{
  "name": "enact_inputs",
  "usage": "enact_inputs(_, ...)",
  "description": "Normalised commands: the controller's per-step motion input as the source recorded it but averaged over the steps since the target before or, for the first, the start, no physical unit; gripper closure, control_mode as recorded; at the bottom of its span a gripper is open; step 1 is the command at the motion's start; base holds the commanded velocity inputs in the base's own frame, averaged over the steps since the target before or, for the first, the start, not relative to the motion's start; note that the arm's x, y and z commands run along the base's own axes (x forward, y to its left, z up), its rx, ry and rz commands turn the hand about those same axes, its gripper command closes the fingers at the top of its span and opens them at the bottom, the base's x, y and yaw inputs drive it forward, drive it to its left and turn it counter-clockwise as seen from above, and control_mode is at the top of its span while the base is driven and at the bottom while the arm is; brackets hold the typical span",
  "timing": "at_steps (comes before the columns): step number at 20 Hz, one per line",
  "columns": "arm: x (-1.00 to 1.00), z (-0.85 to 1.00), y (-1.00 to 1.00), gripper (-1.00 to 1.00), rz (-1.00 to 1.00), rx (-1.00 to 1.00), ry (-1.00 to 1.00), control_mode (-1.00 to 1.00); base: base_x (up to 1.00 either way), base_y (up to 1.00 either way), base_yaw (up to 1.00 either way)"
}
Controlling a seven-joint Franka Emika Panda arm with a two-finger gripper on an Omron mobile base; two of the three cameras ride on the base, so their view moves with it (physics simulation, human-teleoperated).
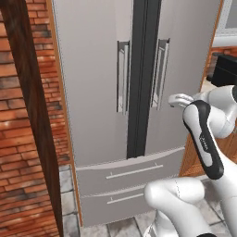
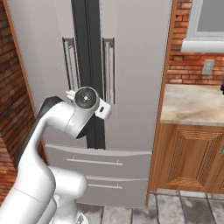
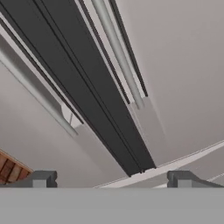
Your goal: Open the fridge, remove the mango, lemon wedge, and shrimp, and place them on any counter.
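1. Here we are in front of the fridge, both doors shut, black centre seam running straight down between them. The mango, lemon wedge and shrimp must be behind those doors, so none of them can be seen yet.
2. The tool points at the lower end of the seam, its 2 dark tips spread wide apart with nothing between them. It hangs well back from the door face, touching nothing.
3. Where to grab: 2 vertical silver bars, the left handle and the right handle, one either side of the seam. In the hand view both bars run diagonally above the tips.
4. My read on handling: those bars look stiff, smooth metal, likely slick, so a square pinch around the middle of a bar should beat a hold at its end. The door itself will probably feel heavy and swing on a wide arc.
5. Count: 2 doors, 2 bar handles, 2 drawers below, each with 1 slim horizontal pull.
6. Landing zone: the beige surface sits just right of the fridge over wooden cabinets, in the right base view.
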Motion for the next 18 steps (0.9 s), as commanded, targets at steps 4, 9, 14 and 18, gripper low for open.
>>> enact_inputs(4, 0.0, 0.0, -0.03, -1.0, 0.0, 0.01, 0.0, -1.0, 0.0, 0.0, 0.0)
enact_inputs(9, 0.18, 0.0, 0.0, -1.0, 0.0, 0.0, 0.0, -1.0, 0.0, 0.0, 0.0)
enact_inputs(14, 0.17, 0.27, 0.0, -1.0, 0.0, 0.0, 0.0, -1.0, 0.0, 0.0, 0.0)
enact_inputs(18, 0.22, 0.58, 0.0, -1.0, 0.0, 0.0, 0.0, -1.0, 0.0, 0.0, 0.0)
